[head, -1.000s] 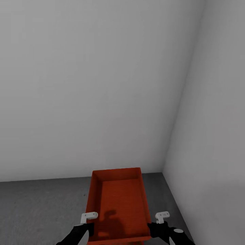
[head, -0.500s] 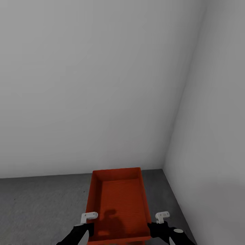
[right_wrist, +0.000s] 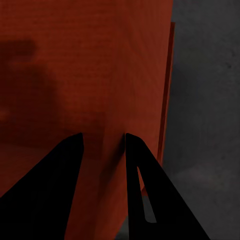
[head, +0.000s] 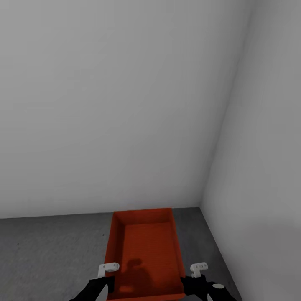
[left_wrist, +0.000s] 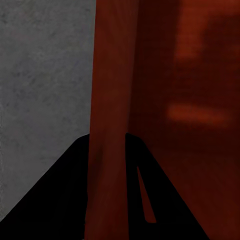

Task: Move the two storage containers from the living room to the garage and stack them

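Lowered slightly with both arms, the storage container point(head: 144, 255) sits near the floor's point(head: 50, 251) right corner. Left claw point(left_wrist: 107, 200) and right claw point(right_wrist: 102, 200) each clamp 1 side wall.

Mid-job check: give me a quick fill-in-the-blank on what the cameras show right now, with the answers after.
1. The orange-red container is gripped on its two long walls by ____ grippers, left gripper and right gripper.
2. The left gripper's fingers straddle the container's thin ____.
3. Under the container lies the dark grey ____.
4. The container sits near a ____ where two pale grey walls meet.

Missing words: both; wall; floor; corner
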Available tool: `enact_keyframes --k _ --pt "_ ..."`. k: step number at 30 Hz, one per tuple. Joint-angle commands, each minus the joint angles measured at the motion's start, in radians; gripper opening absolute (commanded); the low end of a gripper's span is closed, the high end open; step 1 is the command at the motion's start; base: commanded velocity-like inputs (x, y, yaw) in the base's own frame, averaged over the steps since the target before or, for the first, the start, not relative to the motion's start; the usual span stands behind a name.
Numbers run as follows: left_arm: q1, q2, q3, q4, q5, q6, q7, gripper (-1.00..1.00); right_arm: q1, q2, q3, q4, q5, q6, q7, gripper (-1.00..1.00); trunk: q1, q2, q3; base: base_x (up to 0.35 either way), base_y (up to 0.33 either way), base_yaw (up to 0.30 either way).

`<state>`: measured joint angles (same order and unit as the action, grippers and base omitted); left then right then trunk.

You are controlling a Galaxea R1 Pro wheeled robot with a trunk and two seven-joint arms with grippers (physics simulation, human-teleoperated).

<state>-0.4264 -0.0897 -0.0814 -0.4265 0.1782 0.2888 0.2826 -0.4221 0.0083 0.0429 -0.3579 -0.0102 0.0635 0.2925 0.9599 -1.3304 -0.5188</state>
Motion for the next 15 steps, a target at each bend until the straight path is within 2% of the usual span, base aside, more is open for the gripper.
enact_keyframes --k 1,15 --pt "-0.001 -0.005 -0.009 -0.006 0.013 -0.001 0.003 -1.00 0.000 0.000 -0.004 0.001 0.005 0.007 0.007 -1.00 0.000 -0.001 -0.001 0.000 0.000 0.000" --pt "-0.001 -0.006 -0.009 -0.006 0.013 -0.002 0.004 -1.00 0.000 -0.001 -0.003 0.001 0.003 0.007 0.008 -1.00 0.000 -0.001 -0.001 0.000 0.000 0.000"
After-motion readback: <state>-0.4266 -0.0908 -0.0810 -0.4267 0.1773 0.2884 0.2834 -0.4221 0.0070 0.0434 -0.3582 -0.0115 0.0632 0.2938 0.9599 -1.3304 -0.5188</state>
